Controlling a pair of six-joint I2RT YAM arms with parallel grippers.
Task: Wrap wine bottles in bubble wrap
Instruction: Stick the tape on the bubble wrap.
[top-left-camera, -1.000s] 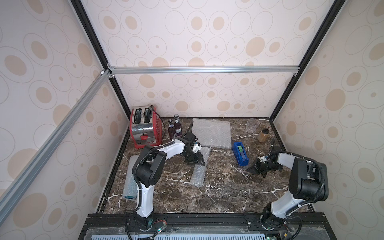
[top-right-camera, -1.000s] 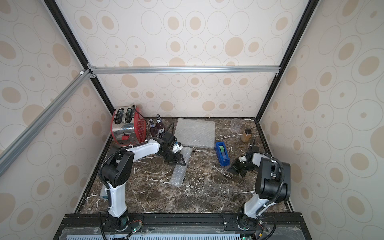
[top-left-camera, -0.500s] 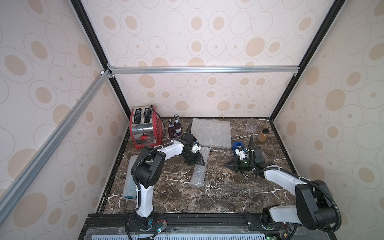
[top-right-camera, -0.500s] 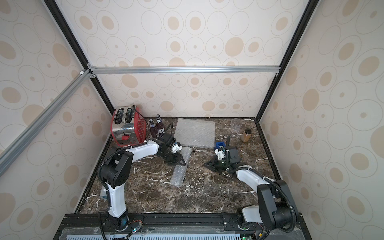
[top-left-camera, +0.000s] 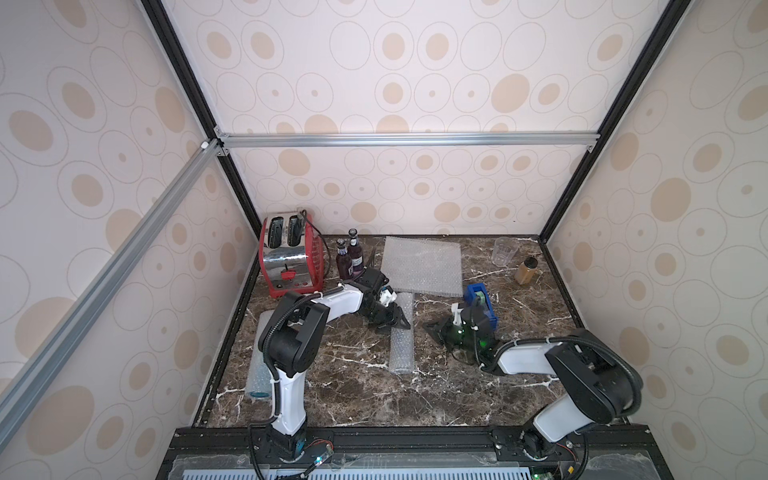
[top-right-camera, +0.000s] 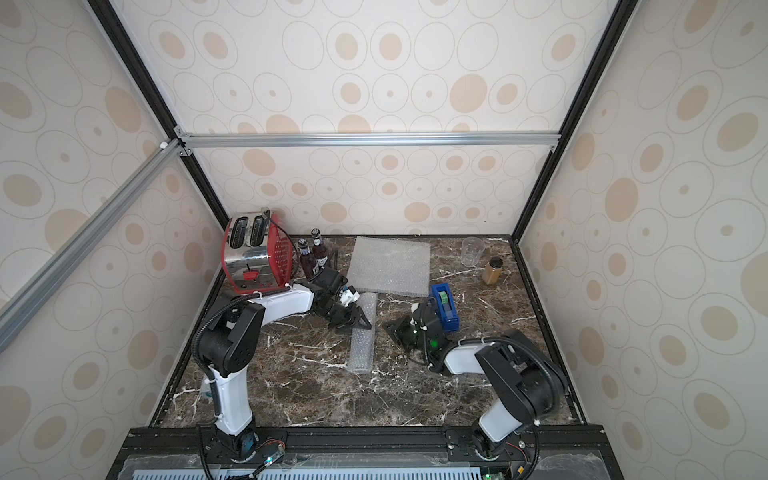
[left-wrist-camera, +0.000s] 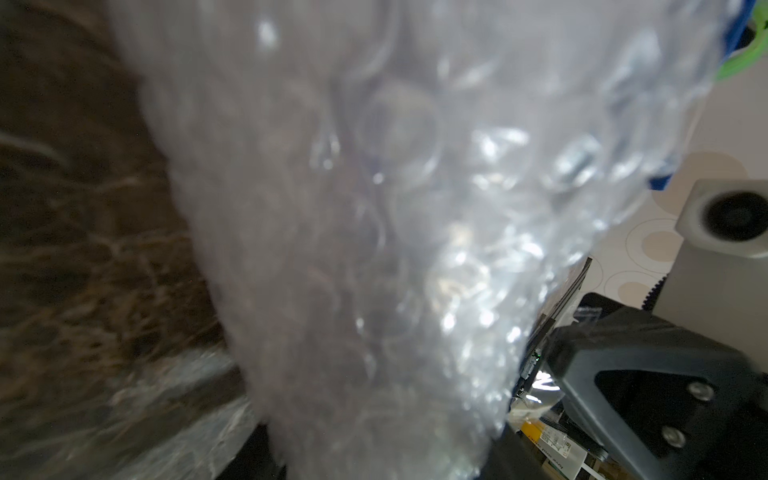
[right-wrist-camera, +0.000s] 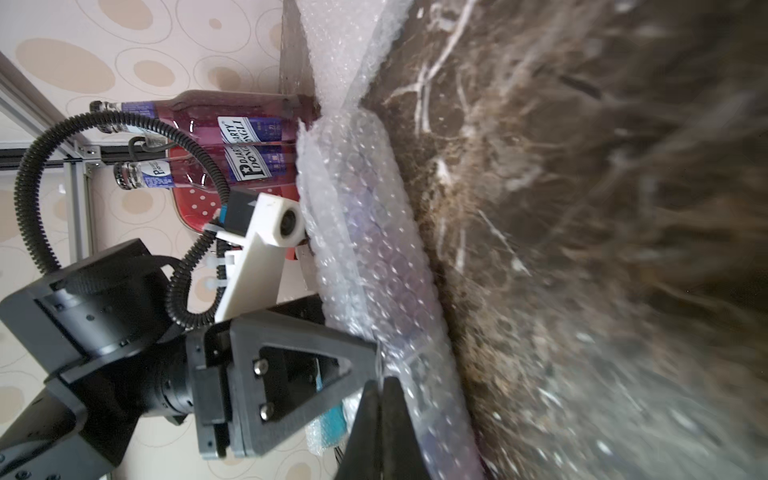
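In both top views a rolled tube of bubble wrap (top-left-camera: 401, 349) (top-right-camera: 360, 353) lies mid-table. The right wrist view shows a purple wine bottle inside it (right-wrist-camera: 374, 232). My left gripper (top-left-camera: 399, 322) (top-right-camera: 359, 322) is shut on the far part of this roll, which fills the left wrist view (left-wrist-camera: 374, 208). My right gripper (top-left-camera: 432, 326) (right-wrist-camera: 380, 390) is shut, its tips just right of the roll. Two bare purple wine bottles (top-left-camera: 349, 259) (right-wrist-camera: 249, 124) stand beside the toaster. A flat bubble wrap sheet (top-left-camera: 422, 266) lies at the back.
A red toaster (top-left-camera: 291, 257) fills the back left corner. A blue tape dispenser (top-left-camera: 480, 299) sits behind my right gripper. A clear cup (top-left-camera: 503, 251) and an amber jar (top-left-camera: 525, 270) stand at the back right. Another bubble wrap roll (top-left-camera: 259, 365) with a blue end lies by the left wall.
My right arm has swung left from the table's right side, past the tape dispenser, up to the roll. The left gripper and the roll have turned slightly in place.
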